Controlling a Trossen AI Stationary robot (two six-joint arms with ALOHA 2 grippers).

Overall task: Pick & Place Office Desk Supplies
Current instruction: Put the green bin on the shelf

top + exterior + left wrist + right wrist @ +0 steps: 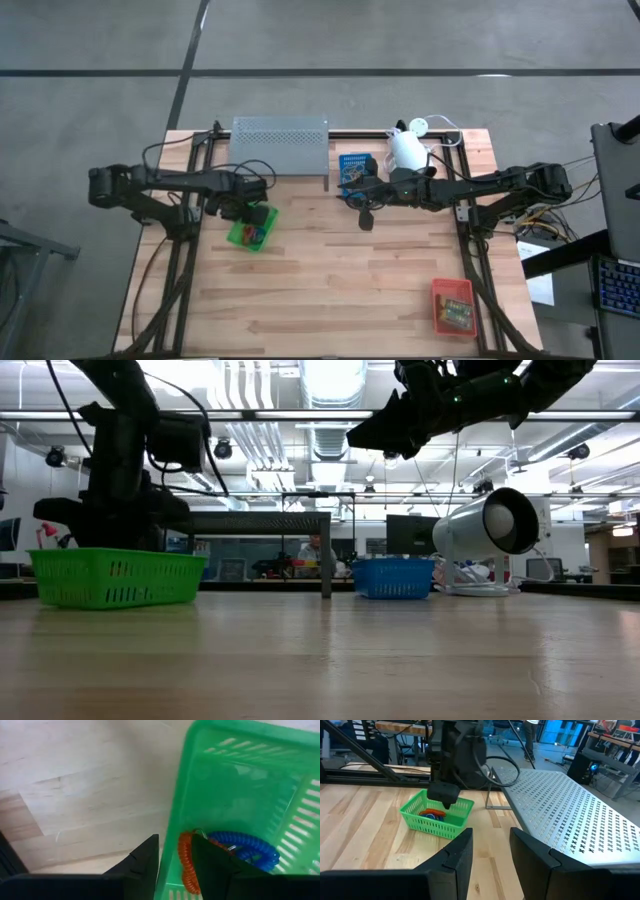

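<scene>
Supplies, progress | green tray on table already holds red loop and blue loop | left tool straddles that tray's wall, grip not certain | right tool aloft by blue tray, parted, empty | red tray holds card boxes | remaining: judged little.

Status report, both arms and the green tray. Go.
Left gripper straddling green tray wall, jaws parted. Right gripper open, empty, mid-table. Red and blue loops inside the tray. Nothing blocking.
</scene>
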